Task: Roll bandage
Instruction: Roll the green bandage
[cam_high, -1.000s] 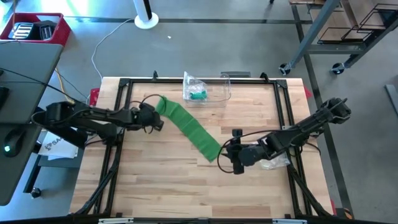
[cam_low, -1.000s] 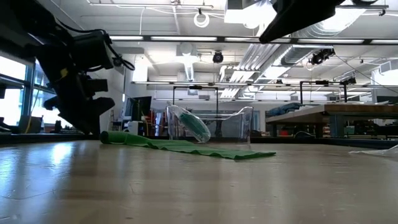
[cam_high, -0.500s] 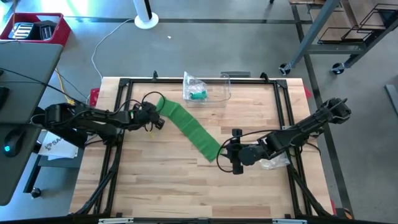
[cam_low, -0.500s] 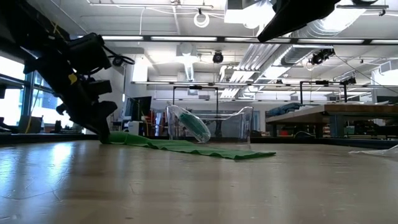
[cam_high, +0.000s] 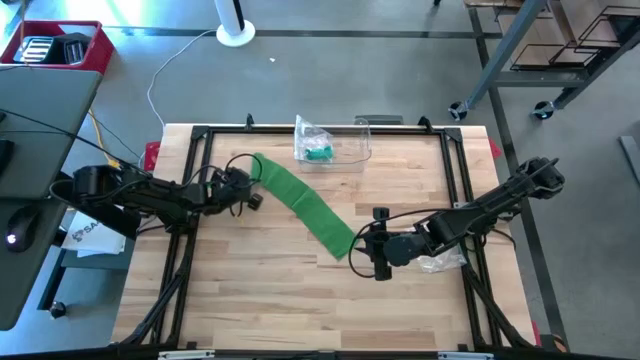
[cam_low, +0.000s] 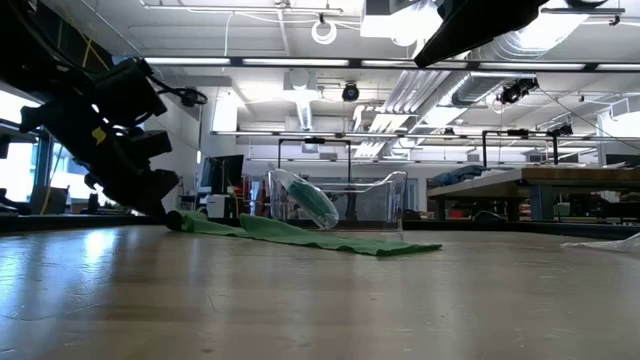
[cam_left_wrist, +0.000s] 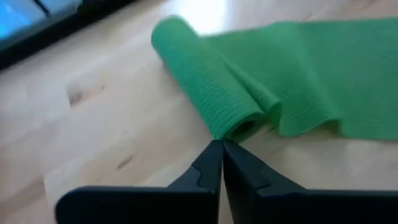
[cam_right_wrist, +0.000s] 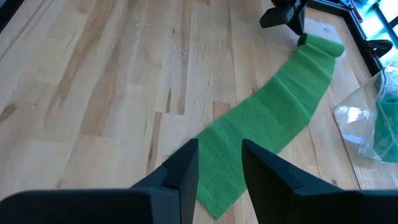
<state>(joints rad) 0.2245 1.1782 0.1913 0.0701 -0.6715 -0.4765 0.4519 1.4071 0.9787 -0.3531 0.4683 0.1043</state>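
The green bandage (cam_high: 303, 207) runs diagonally across the frame's centre, soft, light, easily unrolled; best taken at its rolled upper-left end, where the left gripper (cam_left_wrist: 221, 149) sits closed, empty; right gripper (cam_right_wrist: 219, 163) open

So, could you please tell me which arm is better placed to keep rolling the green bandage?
Left. Its pincer is shut right beside the rolled end of the green fabric bandage. The right pincer hangs open at the flat far end.
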